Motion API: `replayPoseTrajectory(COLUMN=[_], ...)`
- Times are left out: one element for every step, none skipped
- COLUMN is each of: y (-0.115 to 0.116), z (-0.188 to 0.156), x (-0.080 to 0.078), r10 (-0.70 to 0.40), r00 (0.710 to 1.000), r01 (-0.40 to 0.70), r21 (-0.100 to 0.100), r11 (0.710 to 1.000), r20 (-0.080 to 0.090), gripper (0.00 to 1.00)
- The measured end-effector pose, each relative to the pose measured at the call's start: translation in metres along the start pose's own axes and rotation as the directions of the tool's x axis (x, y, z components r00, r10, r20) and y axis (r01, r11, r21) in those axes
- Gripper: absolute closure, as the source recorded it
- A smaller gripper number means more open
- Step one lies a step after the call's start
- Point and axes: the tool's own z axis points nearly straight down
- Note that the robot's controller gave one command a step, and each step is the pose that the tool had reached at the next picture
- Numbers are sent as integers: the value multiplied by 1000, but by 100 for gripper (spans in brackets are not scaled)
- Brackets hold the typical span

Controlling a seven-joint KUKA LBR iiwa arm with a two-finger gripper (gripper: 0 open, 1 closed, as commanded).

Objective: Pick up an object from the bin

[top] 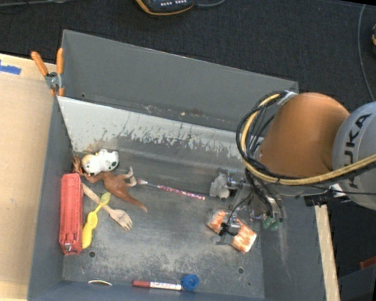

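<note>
My gripper [230, 226] is down at the right side of the bin floor, right on an orange and white crinkled packet [245, 240]. The packet shows on both sides of the gripper's dark tip, its left end [217, 220] poking out beside it. A small grey lump [221, 184] lies just behind the gripper, towards the bin's back wall. A thin pink stick [175, 191] lies flat to the left of that lump.
At the left wall lie a long red thing [69, 213], a yellow piece [92, 221], a brown dinosaur toy [122, 187], a white spotted toy [101, 162] and a beige hand-like piece [120, 218]. A red-white pen [158, 286] and blue cap [190, 281] lie along the front wall.
</note>
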Motion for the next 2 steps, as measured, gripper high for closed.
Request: replayPoseTrajectory(y=[0,-58], z=[-1,13], x=[-1,17], r10=[0,22], r00=[1000,1000], r01=[0,-22], r21=[0,-1], r11=[1000,1000], r20=[4,2], gripper=[0,100])
